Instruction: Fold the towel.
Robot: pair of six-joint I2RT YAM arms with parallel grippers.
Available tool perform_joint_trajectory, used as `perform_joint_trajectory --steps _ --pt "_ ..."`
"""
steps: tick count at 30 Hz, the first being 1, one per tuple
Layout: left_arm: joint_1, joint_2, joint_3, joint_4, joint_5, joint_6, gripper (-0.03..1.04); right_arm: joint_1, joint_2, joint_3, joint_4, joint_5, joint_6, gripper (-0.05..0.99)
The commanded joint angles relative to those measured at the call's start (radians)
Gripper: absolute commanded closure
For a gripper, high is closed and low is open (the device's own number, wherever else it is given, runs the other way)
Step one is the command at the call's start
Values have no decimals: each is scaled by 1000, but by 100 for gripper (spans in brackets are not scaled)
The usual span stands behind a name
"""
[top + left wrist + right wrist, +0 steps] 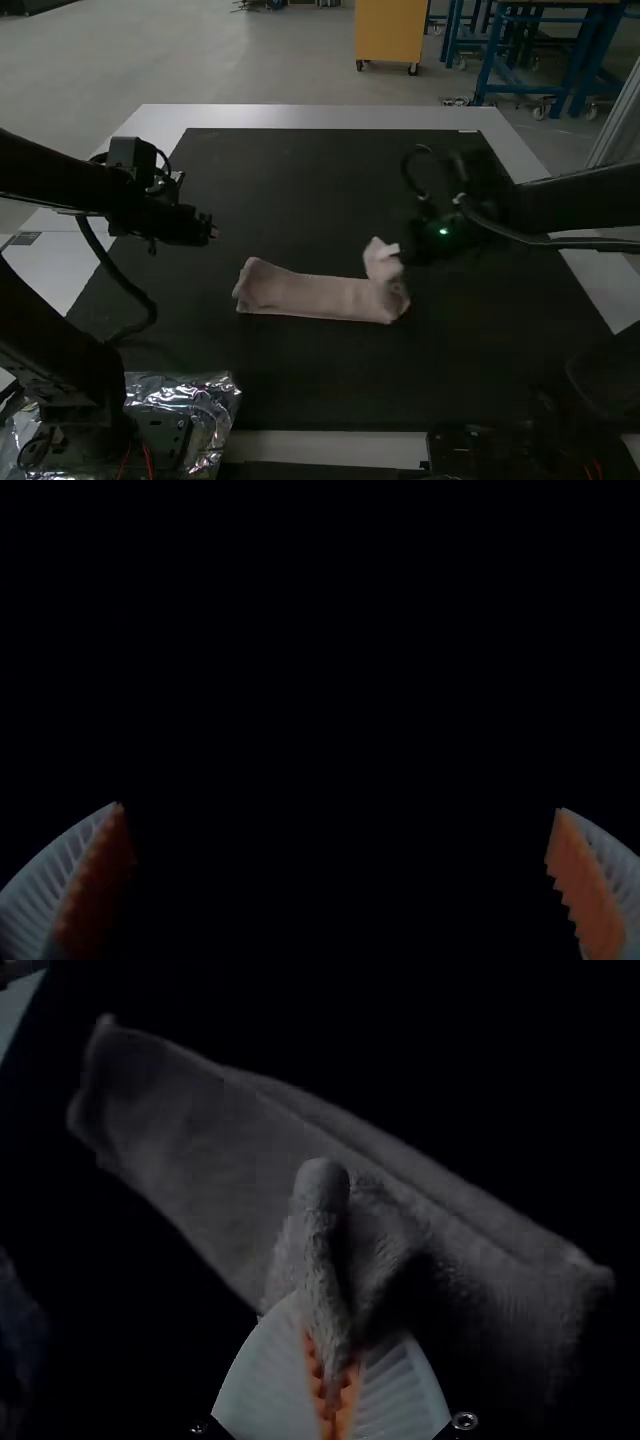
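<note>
The pinkish towel (315,296) lies as a long narrow folded strip on the black mat, its right end raised and bent up. At that raised end is my right gripper (398,251). In the right wrist view, my right gripper (335,1335) is shut on a pinched, bunched part of the towel (190,1120), while the rest stretches out on both sides. My left gripper (212,230) hangs over the mat's left part, apart from the towel. Seen from its own wrist, my left gripper (340,810) has widely parted fingers with nothing visible between them.
The black mat (290,170) covers most of the white table (300,116). Crinkled silvery foil wrapping (215,400) lies beside the left arm's base at the near left. A dark cable hangs in a loop under the left arm.
</note>
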State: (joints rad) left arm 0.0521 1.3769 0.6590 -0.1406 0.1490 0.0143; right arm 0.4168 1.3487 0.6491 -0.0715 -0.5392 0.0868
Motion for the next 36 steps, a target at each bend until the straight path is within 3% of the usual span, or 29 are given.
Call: perform_joint_trajectory --steps 1,21,36 --pt "0 -19 10 16 -26 6 4 66 10 32 42 -42 110 96" --pt "5 -18 -45 82 -37 9 4 341 302 215 237 -42 142 96" --pt "15 -19 -44 84 -35 13 4 373 484 359 320 -28 146 96"
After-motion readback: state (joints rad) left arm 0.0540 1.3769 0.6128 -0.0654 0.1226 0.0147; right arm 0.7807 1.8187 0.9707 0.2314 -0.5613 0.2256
